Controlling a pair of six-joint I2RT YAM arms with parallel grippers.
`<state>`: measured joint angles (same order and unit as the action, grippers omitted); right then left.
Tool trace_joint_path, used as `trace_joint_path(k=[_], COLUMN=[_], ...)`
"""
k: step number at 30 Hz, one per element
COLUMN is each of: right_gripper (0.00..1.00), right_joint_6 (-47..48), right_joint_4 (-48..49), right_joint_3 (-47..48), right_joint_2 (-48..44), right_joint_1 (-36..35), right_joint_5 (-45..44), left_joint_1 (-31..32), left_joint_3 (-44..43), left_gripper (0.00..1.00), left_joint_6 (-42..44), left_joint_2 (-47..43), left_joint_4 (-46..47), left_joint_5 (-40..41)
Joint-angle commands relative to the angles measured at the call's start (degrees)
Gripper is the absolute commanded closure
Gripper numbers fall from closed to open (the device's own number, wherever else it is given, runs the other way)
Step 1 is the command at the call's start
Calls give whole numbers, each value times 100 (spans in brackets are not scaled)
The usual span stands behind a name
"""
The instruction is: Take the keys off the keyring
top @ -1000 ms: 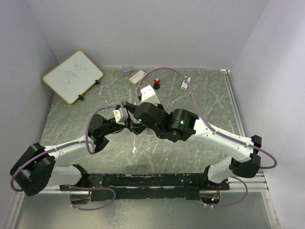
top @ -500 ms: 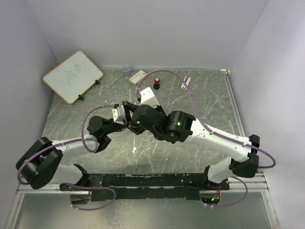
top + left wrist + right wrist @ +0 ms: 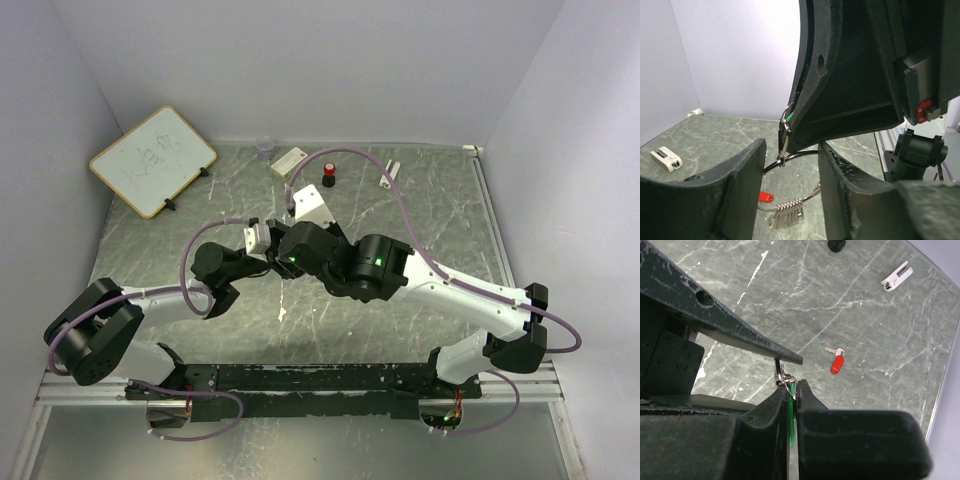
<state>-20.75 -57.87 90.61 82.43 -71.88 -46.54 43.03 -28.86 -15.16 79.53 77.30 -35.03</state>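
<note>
Right wrist: right gripper (image 3: 791,390) clamps green key (image 3: 790,421), left gripper (image 3: 791,150) gapes around keyring (image 3: 784,141); misaligned closure could knock it free.

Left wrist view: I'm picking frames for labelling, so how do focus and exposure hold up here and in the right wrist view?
Left wrist view: the left fingers are dark and soft, yet the keyring is crisp. Right wrist view: the right fingers are blurred and shadowed, and the red key is sharp on the evenly lit table.
</note>
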Motion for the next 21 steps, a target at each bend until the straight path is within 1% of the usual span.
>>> trace_joint_path(k=[1, 4, 6, 10, 15, 21], right_gripper=[100, 100, 100, 100, 100, 97], right_joint_6=[-94, -156, -195, -270, -339, -374], right_joint_4=[94, -46, -111, -267, -382, -412], right_joint_3=[80, 84, 69, 75, 80, 33], right_joint_2=[-164, -172, -175, -219, -212, -181], right_joint_1=[-137, -189, -211, -235, -239, -239], right_joint_5=[163, 96, 38, -132, -205, -179], left_joint_1=[39, 39, 39, 37, 39, 38], left_joint_3=[-245, -260, -283, -331, -286, -246], left_gripper=[62, 84, 93, 93, 93, 93], left_joint_6=[25, 56, 156, 413, 697, 895], left_joint_2=[80, 64, 10, -166, -472, -737], left_joint_4=[133, 25, -158, -680, -1107, -1360], left_joint_5=[135, 309, 405, 667, 958, 1137])
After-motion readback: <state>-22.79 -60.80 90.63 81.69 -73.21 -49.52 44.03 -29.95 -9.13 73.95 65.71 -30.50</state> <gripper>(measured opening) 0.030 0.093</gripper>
